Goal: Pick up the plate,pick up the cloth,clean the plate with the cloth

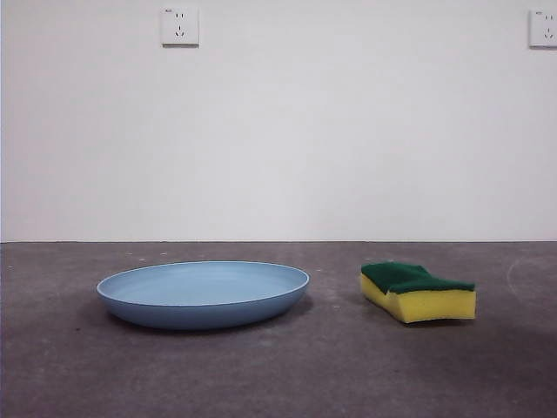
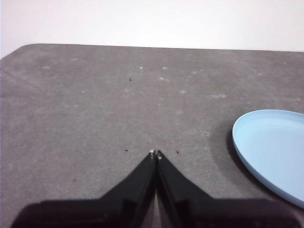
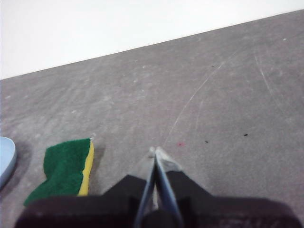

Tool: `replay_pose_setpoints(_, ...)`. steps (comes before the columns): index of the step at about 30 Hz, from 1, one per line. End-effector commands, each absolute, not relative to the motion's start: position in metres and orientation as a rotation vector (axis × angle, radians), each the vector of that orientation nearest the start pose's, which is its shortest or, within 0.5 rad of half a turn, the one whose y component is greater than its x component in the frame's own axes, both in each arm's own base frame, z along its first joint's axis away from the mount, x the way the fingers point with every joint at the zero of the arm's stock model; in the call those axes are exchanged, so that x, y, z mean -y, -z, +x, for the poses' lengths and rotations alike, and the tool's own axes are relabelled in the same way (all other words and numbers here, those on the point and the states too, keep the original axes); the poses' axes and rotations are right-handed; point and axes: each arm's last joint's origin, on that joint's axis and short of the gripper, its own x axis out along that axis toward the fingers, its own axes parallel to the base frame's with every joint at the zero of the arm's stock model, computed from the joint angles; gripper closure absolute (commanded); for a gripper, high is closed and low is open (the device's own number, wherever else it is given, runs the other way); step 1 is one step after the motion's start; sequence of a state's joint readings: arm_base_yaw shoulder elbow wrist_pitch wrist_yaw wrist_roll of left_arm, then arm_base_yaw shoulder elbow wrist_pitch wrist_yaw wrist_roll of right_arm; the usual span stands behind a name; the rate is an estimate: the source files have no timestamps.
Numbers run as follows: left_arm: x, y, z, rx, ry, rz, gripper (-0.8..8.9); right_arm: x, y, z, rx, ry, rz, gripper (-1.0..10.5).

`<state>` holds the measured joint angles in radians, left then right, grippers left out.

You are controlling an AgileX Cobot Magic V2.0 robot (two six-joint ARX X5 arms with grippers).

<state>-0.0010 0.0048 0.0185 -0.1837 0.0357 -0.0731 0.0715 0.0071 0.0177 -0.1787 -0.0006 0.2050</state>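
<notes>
The light-blue plate (image 1: 203,293) lies flat on the grey table, left of centre in the front view; its rim also shows in the left wrist view (image 2: 273,154). The cloth, a yellow sponge with a green scouring top (image 1: 418,292), lies to the plate's right, green face up; it also shows in the right wrist view (image 3: 66,171). My left gripper (image 2: 155,153) is shut and empty, above bare table beside the plate. My right gripper (image 3: 156,151) is shut and empty, above bare table beside the sponge. Neither gripper shows in the front view.
The grey table (image 1: 278,374) ends at a white wall with two sockets (image 1: 179,26). A sliver of the plate's rim (image 3: 5,159) shows in the right wrist view.
</notes>
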Motion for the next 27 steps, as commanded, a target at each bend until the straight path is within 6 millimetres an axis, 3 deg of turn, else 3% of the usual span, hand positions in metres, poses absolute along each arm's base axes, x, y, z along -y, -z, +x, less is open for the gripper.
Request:
replay_pose_setpoints(1,0.001,-0.154,0.095,-0.156,0.028,-0.147,8.2,-0.007,-0.161,0.094,-0.158,-0.052,0.277,9.6)
replay_pose_setpoints(8,0.002,-0.19,0.092,-0.12,0.044,-0.248,8.2,-0.007,-0.199,0.095,-0.18,-0.045,0.325,9.6)
replay_pose_setpoints(14,0.002,-0.232,0.098,-0.164,0.05,-0.244,8.2,-0.009,-0.247,0.111,-0.306,-0.052,0.282,9.6)
replay_pose_setpoints(21,0.005,-0.268,0.127,-0.359,0.162,-0.186,8.2,-0.015,-0.293,0.146,-0.478,-0.19,0.189,9.5)
replay_pose_setpoints(27,0.008,-0.273,0.161,-0.596,0.233,-0.177,8.18,-0.021,-0.31,0.18,-0.656,-0.326,0.154,9.5)
